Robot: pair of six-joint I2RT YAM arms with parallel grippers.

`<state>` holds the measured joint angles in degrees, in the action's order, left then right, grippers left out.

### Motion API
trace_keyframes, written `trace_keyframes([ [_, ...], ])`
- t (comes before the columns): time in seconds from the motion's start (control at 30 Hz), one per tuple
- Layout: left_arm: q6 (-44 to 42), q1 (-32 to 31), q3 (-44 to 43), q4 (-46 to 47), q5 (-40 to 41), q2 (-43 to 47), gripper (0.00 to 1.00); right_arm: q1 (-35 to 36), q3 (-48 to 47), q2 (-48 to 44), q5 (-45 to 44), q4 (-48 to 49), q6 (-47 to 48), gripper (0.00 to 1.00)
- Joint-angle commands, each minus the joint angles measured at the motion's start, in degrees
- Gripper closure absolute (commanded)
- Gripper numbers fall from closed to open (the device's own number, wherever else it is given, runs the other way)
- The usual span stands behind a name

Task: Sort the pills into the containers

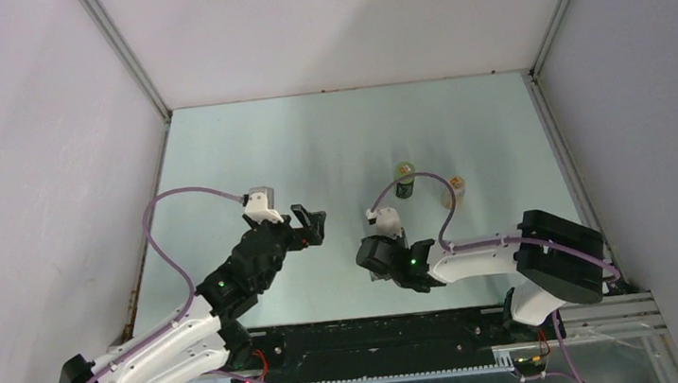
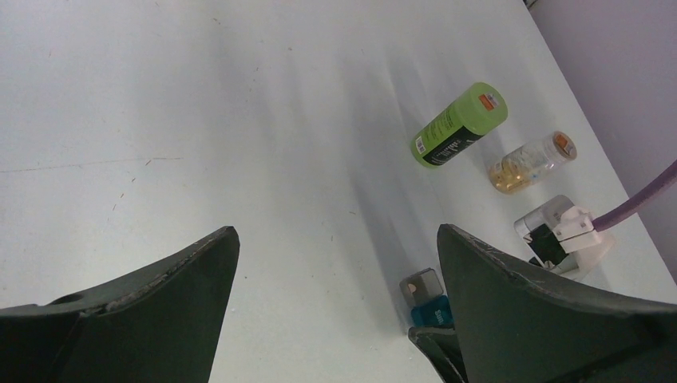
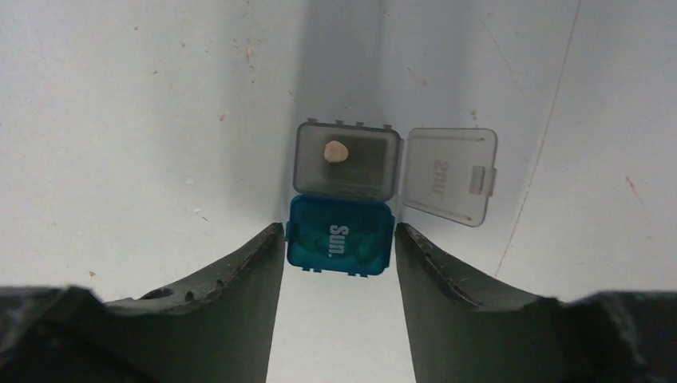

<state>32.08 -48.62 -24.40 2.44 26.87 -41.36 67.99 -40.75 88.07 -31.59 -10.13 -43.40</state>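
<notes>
Left claw [image 1: 312, 225] spread wide and empty, seen from above; right claw [image 1: 372, 256] lowered near upright dark lime-topped plastic bottle [image 1: 404, 180] and pale beige orange-topped plastic bottle [image 1: 453, 191]. Left wrist: both bottles far right. Right wrist: jaws flanking blue plastic pill-box cell [image 3: 341, 246], grip impossible to tell; tan pill [image 3: 336, 151] in open grey cell [image 3: 363, 182].

I count two small cylindrical bottles: one lime-green plastic bottle [image 2: 459, 126], one clear orange-capped bottle [image 2: 531, 163]; two square plastic pill-box compartments: one grey open compartment [image 3: 347, 159], one blue closed compartment [image 3: 341, 243]; one round beige pill [image 3: 336, 151].
</notes>
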Motion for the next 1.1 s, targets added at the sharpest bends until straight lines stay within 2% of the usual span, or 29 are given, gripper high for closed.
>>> trace_keyframes([
  [0.0, 0.8, 0.3, 0.5, 0.6, 1.9, 0.4, 0.01, 0.3, -2.8, 1.6, -2.3, 1.6, 0.2, 0.47],
  [0.2, 1.1, 0.3, 0.9, 0.9, 2.1, -0.1, 0.01, 0.4, -2.8, 2.4, -2.7, 1.7, 1.2, 0.51],
  [0.4, 2.4, 0.3, 0.7, 0.5, 1.6, 0.0, 0.01, 0.4, -2.8, 0.7, -3.5, 0.7, 5.2, 0.64],
  [0.53, 8.2, 0.4, -0.4, -1.7, 2.4, -0.1, 0.01, 0.3, -1.8, -3.7, -1.1, 3.4, 18.5, 0.65],
  [0.63, 16.8, 1.0, -2.0, -7.4, 2.7, -2.1, 0.01, -0.8, -2.0, -7.9, 9.1, 3.7, 26.1, 0.65],
  [0.8, 20.9, 2.4, -5.9, -10.5, -2.5, -5.8, 0.01, -3.6, -2.3, -14.9, 25.3, 2.0, 33.8, 0.66],
  [1.07, 21.6, 4.6, -8.1, -5.0, -16.5, -12.0, 0.01, -3.7, -4.7, -18.9, 32.5, -3.2, 43.0, 0.66],
])
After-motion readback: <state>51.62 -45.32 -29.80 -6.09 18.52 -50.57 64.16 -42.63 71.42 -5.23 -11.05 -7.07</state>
